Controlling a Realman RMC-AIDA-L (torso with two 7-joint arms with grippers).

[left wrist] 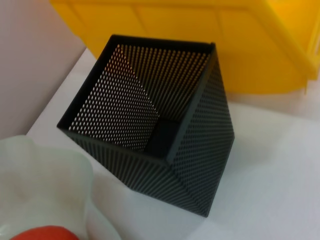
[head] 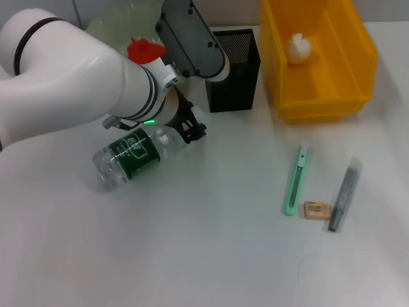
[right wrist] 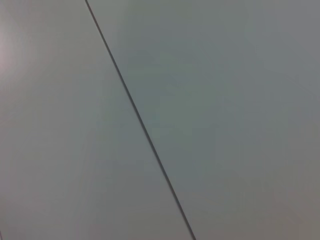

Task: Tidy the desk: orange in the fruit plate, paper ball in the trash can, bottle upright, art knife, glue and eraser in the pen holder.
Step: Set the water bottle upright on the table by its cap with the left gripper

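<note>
Paper ball (head: 298,47) lay binned; bottle (head: 131,155) still lay flat beneath the left gripper (head: 189,130), its grip unclear; art knife (head: 295,180), eraser (head: 316,210), glue (head: 344,194) awaited near the desk's right edge.

The setting is a staged desk workspace of an office or laboratory type. The indicator is a plain white tabletop (head: 211,256) carrying office supplies around a black mesh pen holder (head: 234,67). Beside the pen holder, against a pale wall, stands a yellow plastic bin (head: 319,96). In front of the bin, well apart from the pen holder, lie an art knife (head: 295,179), an eraser (head: 316,210) and a glue stick (head: 344,194).
</note>
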